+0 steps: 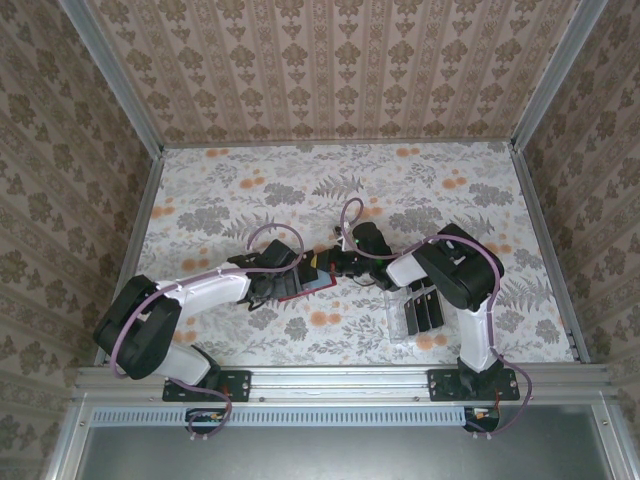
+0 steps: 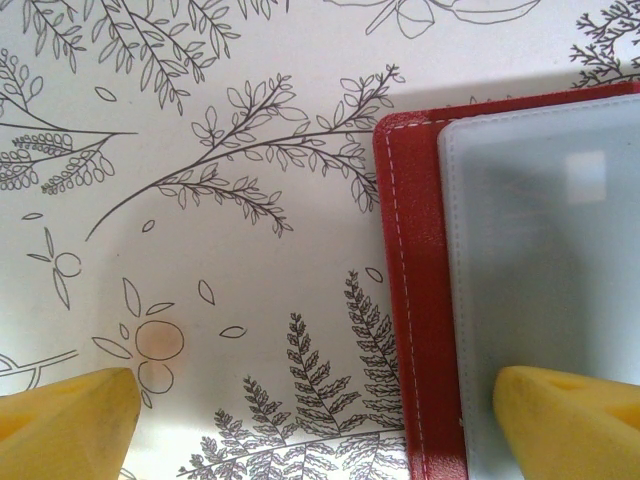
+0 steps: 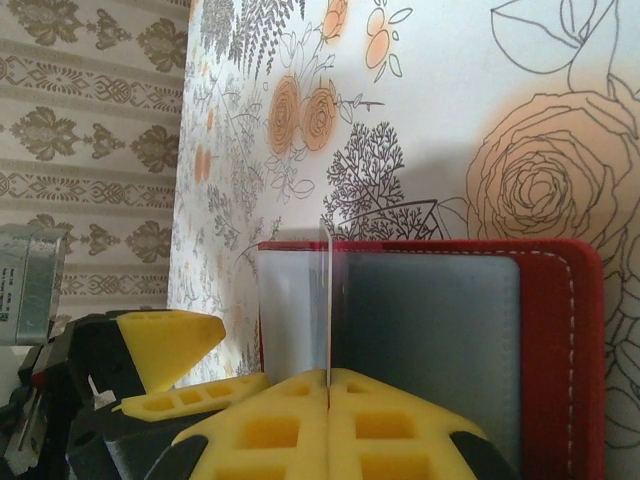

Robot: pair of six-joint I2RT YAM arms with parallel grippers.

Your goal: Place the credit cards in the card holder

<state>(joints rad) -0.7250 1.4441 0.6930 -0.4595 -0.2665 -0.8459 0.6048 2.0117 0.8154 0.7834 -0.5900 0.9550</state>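
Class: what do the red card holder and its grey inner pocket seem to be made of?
Card holder: probably leather or imitation, matte red, with pale stitching along its edge. Inner pocket: likely frosted plastic, smooth, a pale square showing faintly through.

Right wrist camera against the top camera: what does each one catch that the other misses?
Right wrist adds: the right end effector pinching a thin card, seen edge-on and upright over the grey pocket of the holder, plus its stitching. Top adds: the left arm and right arm whole, and a clear tray of black cards beside the right arm. Shared: the open red holder on the flowered table.
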